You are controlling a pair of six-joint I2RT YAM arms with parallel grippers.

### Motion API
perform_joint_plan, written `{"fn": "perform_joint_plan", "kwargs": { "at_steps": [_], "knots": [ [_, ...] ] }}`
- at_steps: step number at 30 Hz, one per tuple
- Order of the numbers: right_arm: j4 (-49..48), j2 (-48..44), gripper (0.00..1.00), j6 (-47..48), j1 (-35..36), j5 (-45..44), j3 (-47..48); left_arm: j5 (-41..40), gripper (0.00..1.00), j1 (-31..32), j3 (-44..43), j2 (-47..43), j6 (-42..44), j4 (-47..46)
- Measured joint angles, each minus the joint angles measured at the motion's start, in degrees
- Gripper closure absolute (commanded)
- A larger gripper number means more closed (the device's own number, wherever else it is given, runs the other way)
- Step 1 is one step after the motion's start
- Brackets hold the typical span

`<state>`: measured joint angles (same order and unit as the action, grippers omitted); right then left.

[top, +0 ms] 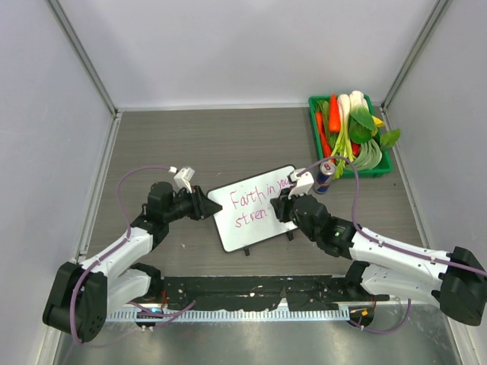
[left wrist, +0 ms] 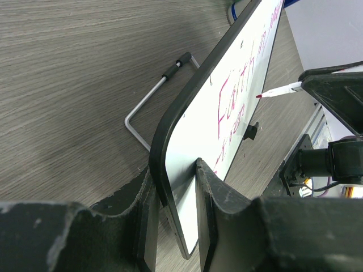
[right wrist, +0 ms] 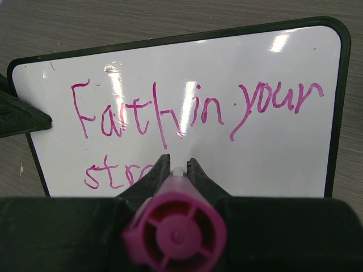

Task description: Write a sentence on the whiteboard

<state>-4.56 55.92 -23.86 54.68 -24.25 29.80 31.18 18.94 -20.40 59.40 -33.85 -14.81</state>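
**Overhead view.** The whiteboard (top: 262, 228) stands propped at a tilt on the surface (top: 198, 144), and you see 1 end effector at each of its short sides.

**Left end effector** (top: 207, 205). Its 2 fingers (left wrist: 218, 198) are set to a narrow gap and pinch the whiteboard's left edge, 1 on the white face and 1 behind it.

**Right end effector** (top: 283, 207). It sits at the whiteboard's right side, closed tight on a pink marker (right wrist: 176, 226) whose rear end faces the wrist camera. The marker's tip points at the writing face; you cannot tell whether it touches.

**The sentence** (right wrist: 193, 107). Written in pink, it reads "Faith in your" on line 1 and "stren" on line 2.

**Background.** Beyond the whiteboard's far right corner sit a can (top: 326, 176) and a green tray (top: 380, 170) of vegetables.
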Motion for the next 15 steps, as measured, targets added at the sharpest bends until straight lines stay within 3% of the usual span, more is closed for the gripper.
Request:
{"fn": "perform_joint_plan", "kwargs": {
  "at_steps": [15],
  "knots": [
    [-1.03,2.08,0.98,-0.04,-0.04,-2.51,-0.02,0.00,1.00,0.00,0.00,0.00,0.00,0.00]
  ]
}}
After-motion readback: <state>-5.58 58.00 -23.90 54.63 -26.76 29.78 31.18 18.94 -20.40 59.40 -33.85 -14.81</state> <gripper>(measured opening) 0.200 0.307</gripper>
